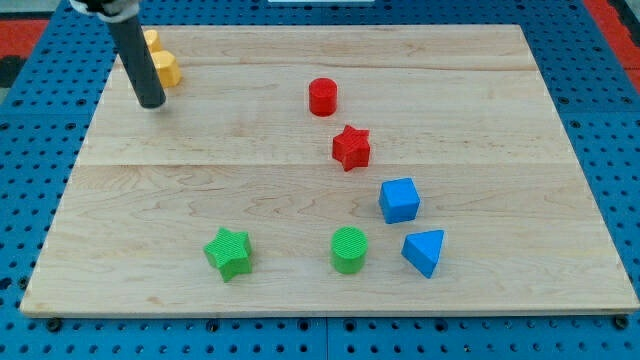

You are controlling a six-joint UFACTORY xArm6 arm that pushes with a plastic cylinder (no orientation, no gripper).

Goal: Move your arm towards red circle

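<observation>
The red circle is a short red cylinder standing on the wooden board, in the upper middle of the view. My tip is at the board's upper left, far to the view's left of the red circle and at about the same height in the view. The rod rises from the tip toward the view's top left. The tip sits just below and left of a yellow block and touches no block that I can see.
A second yellow block lies above the first, partly behind the rod. A red star lies below and right of the red circle. A blue cube, a blue triangle, a green circle and a green star lie in the lower half.
</observation>
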